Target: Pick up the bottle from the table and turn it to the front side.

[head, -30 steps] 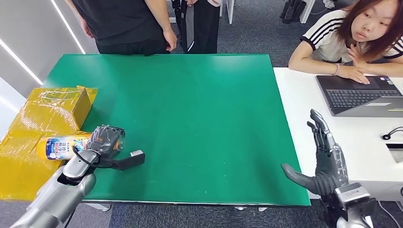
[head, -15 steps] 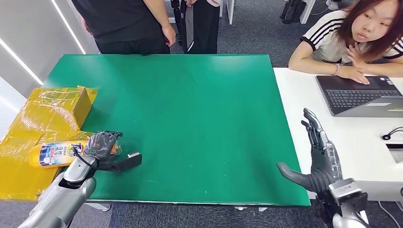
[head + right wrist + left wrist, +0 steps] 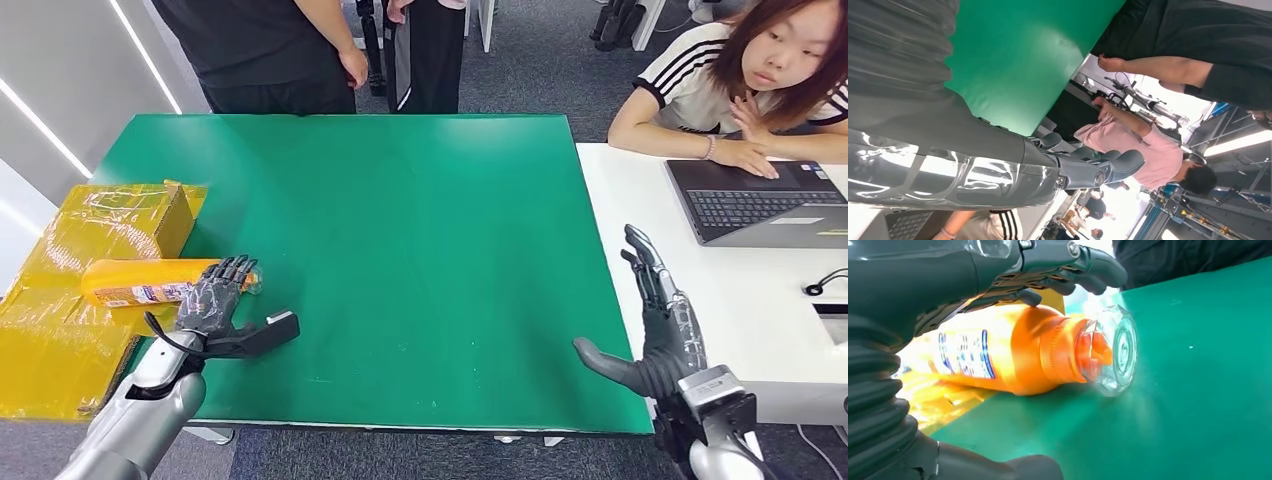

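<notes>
Bottle (image 3: 140, 282) lies on its side, L hand (image 3: 212, 305) fingers resting on it; R hand (image 3: 655, 330) spread, empty.

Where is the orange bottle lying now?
In the head view the orange bottle lies on its side at the green table's left edge, beside the yellow box, under the left robot hand's fingers.

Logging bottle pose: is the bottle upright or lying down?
Lying down: the bottle rests lengthwise at the table's left edge, left hand over its cap end.

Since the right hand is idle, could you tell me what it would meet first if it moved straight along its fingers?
Probably nothing close: the right hand points up the seam between the green table and the white desk, toward the people standing beyond the table's far edge. Depth is unclear.
</notes>
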`<action>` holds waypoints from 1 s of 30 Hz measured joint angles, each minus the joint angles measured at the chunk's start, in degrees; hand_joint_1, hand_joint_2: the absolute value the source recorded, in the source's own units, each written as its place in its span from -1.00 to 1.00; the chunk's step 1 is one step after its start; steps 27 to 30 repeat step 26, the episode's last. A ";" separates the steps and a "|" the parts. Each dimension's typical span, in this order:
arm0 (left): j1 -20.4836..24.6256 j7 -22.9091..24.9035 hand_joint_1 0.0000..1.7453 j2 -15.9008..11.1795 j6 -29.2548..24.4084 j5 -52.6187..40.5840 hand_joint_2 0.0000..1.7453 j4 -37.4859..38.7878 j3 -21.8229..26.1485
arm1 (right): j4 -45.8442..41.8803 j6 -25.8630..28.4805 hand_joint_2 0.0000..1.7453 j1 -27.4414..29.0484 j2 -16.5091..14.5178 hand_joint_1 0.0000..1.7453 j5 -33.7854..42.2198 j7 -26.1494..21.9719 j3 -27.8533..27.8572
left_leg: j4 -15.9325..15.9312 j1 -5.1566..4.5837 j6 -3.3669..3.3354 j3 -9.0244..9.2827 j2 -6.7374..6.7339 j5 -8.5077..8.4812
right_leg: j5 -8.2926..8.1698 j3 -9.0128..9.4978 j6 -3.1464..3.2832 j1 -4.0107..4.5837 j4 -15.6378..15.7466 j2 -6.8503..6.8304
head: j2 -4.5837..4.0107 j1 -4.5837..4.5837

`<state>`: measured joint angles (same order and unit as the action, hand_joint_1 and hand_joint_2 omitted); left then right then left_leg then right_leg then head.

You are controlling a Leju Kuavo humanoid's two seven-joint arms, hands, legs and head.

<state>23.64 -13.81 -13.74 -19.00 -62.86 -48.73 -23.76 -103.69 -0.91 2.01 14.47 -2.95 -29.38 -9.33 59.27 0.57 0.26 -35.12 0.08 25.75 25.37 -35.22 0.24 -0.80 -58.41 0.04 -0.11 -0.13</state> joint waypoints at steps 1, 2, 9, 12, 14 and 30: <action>-0.22 -1.09 -1.00 0.23 0.57 2.15 1.00 -0.25 0.36 | 0.01 0.03 1.00 0.00 0.00 -1.00 0.05 0.01 -0.05 | 0.00 0.00 0.00 0.00 0.00 0.00 | 0.00 0.00 0.00 0.00 0.00 0.00 | 0.00 -0.01; -0.50 -2.40 -1.00 0.48 1.38 4.87 1.00 -0.63 0.77 | 0.03 0.07 1.00 0.00 0.00 -1.00 0.14 0.03 -0.09 | 0.00 0.00 0.00 0.00 0.00 0.00 | 0.00 0.00 0.00 0.00 0.00 0.00 | 0.00 0.00; -3.39 -8.62 -1.00 2.96 4.76 24.45 1.00 -5.14 3.84 | 0.55 0.79 1.00 0.00 0.00 -1.00 0.85 0.14 -0.37 | 0.01 -0.01 0.00 -0.01 -0.01 0.00 | 0.00 -0.01 0.00 -0.01 0.01 0.00 | 0.01 0.00; -4.73 -9.64 -1.00 3.82 5.30 30.63 1.00 -8.10 4.77 | 0.97 1.05 1.00 -0.15 0.00 -1.00 1.25 0.20 -0.51 | 0.01 0.00 0.00 -0.01 -0.01 0.00 | 0.00 -0.01 0.00 0.00 0.01 0.00 | 0.01 -0.01; -5.52 -10.70 -1.00 4.21 4.96 33.53 1.00 -10.14 5.14 | 1.30 1.22 1.00 -0.42 0.00 -1.00 1.63 0.27 -0.63 | 0.01 0.00 0.00 -0.02 -0.01 0.00 | 0.00 -0.02 0.00 0.00 0.01 0.00 | 0.01 0.00; -8.57 -19.59 -1.00 7.53 -1.47 45.97 1.00 -20.11 5.48 | 3.42 3.03 1.00 -1.64 0.00 -1.00 2.80 0.51 -1.97 | 0.01 0.00 -0.01 -0.05 0.03 0.01 | 0.01 -0.02 -0.02 0.00 0.02 -0.04 | 0.00 0.01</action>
